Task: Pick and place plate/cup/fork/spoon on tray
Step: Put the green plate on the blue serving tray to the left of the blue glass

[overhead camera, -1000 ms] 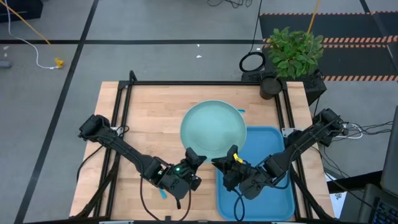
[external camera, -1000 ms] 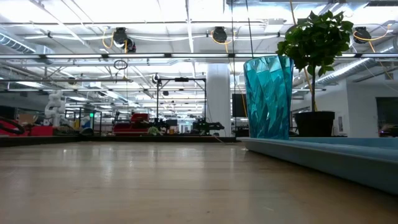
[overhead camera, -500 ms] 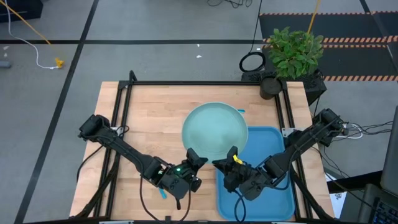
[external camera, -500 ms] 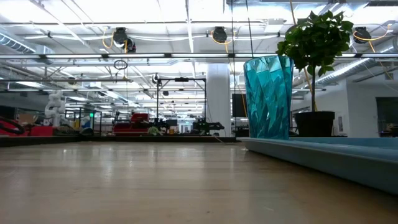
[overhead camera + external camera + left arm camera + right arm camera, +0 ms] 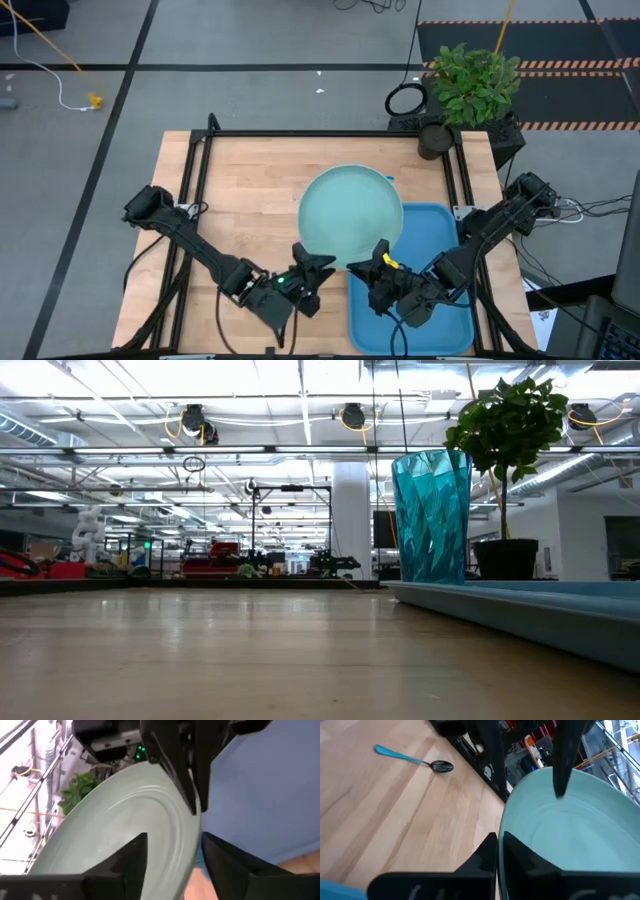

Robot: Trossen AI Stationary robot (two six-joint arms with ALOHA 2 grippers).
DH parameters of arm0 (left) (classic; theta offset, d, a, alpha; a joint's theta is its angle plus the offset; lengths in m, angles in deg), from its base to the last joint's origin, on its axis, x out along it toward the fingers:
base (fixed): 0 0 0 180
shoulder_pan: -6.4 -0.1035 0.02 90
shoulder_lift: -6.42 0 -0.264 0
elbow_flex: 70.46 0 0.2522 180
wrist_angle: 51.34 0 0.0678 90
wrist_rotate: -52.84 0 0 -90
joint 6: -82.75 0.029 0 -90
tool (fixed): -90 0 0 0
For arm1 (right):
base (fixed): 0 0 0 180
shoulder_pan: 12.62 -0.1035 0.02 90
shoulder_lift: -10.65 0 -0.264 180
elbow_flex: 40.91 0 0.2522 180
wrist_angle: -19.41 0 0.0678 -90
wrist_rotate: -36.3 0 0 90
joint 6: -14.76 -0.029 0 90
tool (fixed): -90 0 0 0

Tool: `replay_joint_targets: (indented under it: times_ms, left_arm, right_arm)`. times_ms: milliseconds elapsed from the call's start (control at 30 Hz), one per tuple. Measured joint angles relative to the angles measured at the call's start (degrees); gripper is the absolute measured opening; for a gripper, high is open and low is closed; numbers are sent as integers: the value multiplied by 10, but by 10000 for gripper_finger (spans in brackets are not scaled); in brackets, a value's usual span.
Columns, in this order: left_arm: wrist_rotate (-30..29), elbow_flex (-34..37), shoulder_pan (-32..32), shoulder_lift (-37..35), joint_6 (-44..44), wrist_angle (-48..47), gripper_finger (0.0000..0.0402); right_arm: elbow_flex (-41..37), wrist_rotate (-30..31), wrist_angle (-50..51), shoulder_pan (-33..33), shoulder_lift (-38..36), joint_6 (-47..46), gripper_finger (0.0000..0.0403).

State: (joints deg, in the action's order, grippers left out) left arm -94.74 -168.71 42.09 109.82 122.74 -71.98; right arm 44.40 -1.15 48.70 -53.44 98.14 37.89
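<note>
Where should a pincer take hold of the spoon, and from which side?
Grip the spoon at the middle of its thin handle, coming down from above: it lies flat on the table, and the rounded bowl would probably slip.

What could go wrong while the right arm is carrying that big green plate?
The right gripper pinches the plate only at its near rim, so it might tilt or slip. It overhangs the tray edge and could land crooked. The cup stands on the tray and might get bumped.
</note>
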Motion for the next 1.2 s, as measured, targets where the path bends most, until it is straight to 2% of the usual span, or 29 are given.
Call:
replay_joint_targets:
  times_ms: [100,200,333,567,767,967,1200]
  left_arm:
    - [-1,0,17,-4,0,-1,210]
    - [-29,0,32,-7,5,-4,215]
    - [-69,0,50,-15,4,1,216]
    - [-96,1,68,-26,-37,1,216]
    - [-105,1,71,-27,-88,1,216]
    - [-106,2,69,-27,-144,-11,216]
    - [-105,2,69,-27,-215,-33,216]
  right_arm:
    - [0,14,0,-17,-8,-6,1]
    - [0,7,-2,-31,-18,-29,1]
    - [0,-33,0,-52,-30,-82,1]
    - [1,-34,1,-106,-37,-178,0]
    - [1,-34,21,-144,-37,-281,0]
    - [1,-36,91,-174,-37,-418,2]
    - [-11,-85,130,-204,-37,-570,3]
